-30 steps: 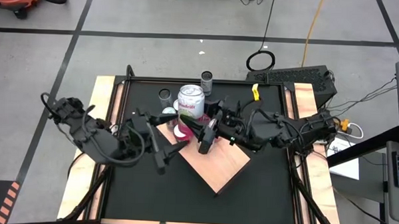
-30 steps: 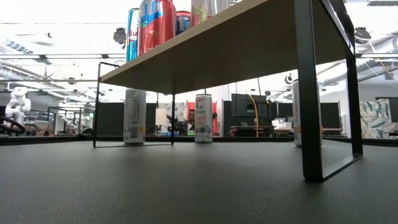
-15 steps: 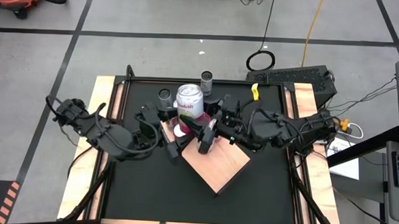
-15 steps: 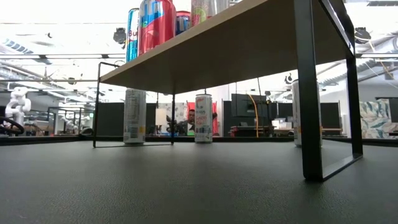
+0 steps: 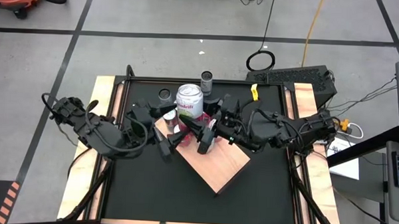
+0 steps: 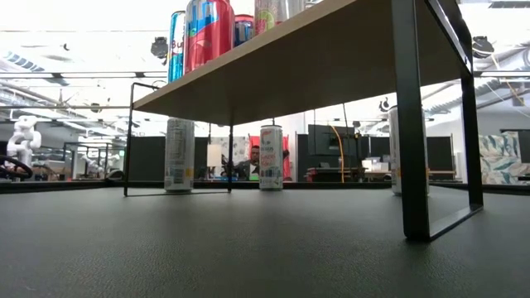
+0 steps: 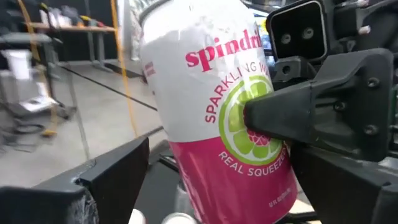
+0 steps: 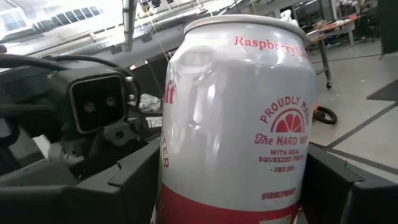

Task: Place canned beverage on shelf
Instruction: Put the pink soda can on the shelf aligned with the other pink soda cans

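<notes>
Spindrift can point(image 5: 190, 100), white above and pink below, was held up in the air above the shelf point(image 5: 214, 162), the pale wooden slab set diagonally on the black desk point(image 5: 137, 189). The right pincer point(image 5: 197, 127) reached in from the right, and the right wrist view showed the can point(image 8: 239, 118) filling the space between its two dark fingers point(image 8: 134, 177), which sat close on either side of the can. From the left wrist view one of those fingers point(image 7: 292, 112) pressed against the lime-and-raspberry print on the can point(image 7: 217, 106), so the right pincer appeared closed on it. The left pincer point(image 5: 168, 139) lay at the shelf's left corner, just beside the can on the near-left side, with its fingers spread apart and the can between them; one finger point(image 7: 115, 171) showed wide of the can. In the low view, other cans point(image 6: 207, 33) stood on top of the shelf point(image 6: 306, 66), and three slim cans point(image 6: 180, 155) stood on the desk beyond it.
</notes>
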`<state>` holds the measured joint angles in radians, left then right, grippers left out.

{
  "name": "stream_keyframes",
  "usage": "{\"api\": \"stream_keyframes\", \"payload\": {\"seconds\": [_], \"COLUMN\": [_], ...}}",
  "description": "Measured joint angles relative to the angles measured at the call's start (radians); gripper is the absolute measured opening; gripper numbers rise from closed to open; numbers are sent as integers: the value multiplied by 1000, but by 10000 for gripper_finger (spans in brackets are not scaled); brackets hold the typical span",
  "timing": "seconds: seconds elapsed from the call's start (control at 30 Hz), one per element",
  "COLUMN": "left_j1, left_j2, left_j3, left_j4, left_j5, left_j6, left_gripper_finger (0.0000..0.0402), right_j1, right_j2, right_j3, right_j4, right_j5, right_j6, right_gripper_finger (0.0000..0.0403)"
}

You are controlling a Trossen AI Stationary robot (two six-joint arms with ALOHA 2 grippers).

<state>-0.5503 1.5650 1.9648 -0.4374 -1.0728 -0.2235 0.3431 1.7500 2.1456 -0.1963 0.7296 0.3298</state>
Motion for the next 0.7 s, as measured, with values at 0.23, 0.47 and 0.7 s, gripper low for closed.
{"api": "stream_keyframes", "payload": {"seconds": [0.23, 0.47, 0.7], "left_j1": [52, 67, 67], "left_j2": [29, 37, 36], "left_j3": [2, 2, 2], "left_j4": [-63, -60, -59], "left_j5": [130, 181, 183], "left_j6": [-165, -182, -184], "left_gripper_finger": [390, 390, 363], "right_j1": [-3, -3, -3], "right_j2": [-1, -1, -1], "right_j3": [-1, -1, -1], "right_j4": [-13, -18, -20], "right_j5": [4, -3, -6], "right_j6": [-32, -47, -47], "right_gripper_finger": [277, 277, 277]}}
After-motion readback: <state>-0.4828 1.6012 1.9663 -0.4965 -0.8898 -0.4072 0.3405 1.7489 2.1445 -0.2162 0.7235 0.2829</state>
